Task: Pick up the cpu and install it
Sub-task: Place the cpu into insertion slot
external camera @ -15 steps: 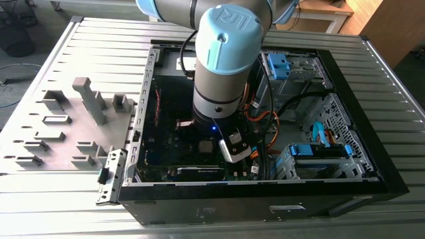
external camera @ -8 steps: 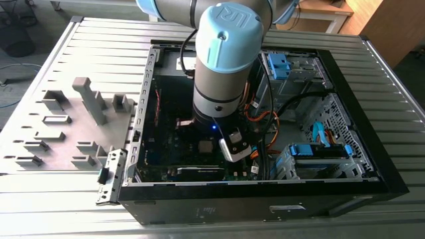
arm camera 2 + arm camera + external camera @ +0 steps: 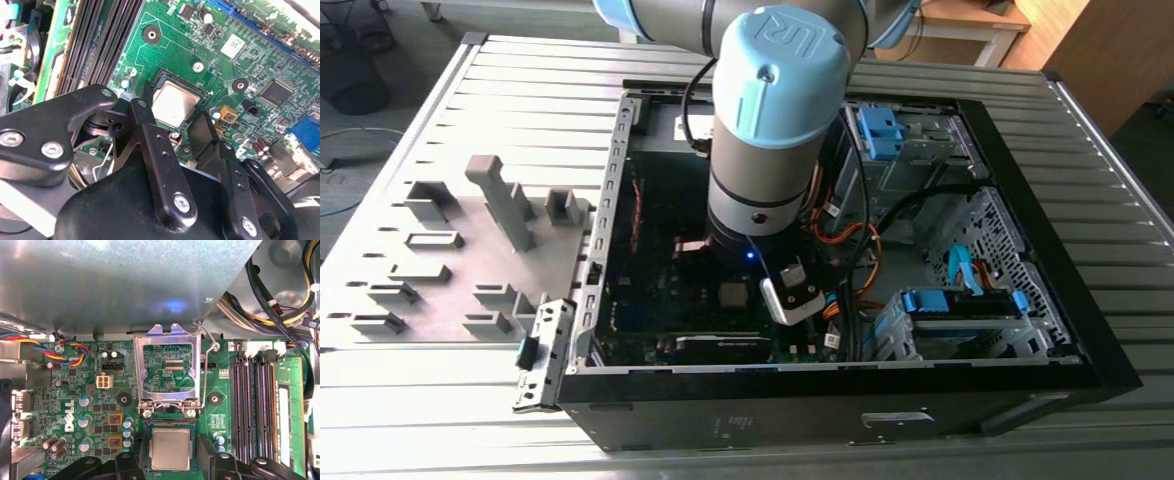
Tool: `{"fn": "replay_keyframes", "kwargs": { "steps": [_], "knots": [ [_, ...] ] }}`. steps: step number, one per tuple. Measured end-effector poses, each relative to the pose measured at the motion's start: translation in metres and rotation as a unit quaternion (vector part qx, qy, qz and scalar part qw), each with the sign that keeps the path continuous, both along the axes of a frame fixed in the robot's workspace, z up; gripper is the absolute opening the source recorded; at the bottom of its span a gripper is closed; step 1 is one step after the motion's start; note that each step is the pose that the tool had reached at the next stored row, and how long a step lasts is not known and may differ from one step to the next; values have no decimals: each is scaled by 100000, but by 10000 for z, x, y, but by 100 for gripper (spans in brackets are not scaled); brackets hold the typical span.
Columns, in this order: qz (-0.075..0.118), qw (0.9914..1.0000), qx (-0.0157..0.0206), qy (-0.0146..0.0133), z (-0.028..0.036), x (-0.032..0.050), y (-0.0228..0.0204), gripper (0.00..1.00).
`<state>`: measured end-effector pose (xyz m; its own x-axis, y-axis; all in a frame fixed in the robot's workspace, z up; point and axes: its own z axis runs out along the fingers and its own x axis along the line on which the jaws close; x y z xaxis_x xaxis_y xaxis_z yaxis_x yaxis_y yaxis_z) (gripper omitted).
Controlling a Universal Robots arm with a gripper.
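Jaws stand wide, holding nothing, straddling the cpu (image 3: pixel 171 450). It lies flat in its socket (image 3: pixel 165 77), squarely between the jaws and just below their tips, apparently clear of both. Retention frame (image 3: pixel 167 367) stands flipped open beyond.

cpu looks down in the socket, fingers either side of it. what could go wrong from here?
1. The cpu lies in the socket with the load plate tilted up and the lever raised. Nothing clamps it, so a knock could shift it.
2. The open gripper has its fingers close on both sides. A sideways drift may nudge the cpu or the socket edge.
3. Orange cables run beside the arm and might snag.
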<state>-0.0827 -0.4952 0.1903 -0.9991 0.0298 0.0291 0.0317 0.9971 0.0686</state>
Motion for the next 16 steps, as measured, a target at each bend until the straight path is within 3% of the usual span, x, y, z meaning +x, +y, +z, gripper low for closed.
{"fn": "replay_keyframes", "kwargs": {
  "steps": [16],
  "knots": [
    [4,100000,74,-1,0,-20,25,55]
  ]
}}
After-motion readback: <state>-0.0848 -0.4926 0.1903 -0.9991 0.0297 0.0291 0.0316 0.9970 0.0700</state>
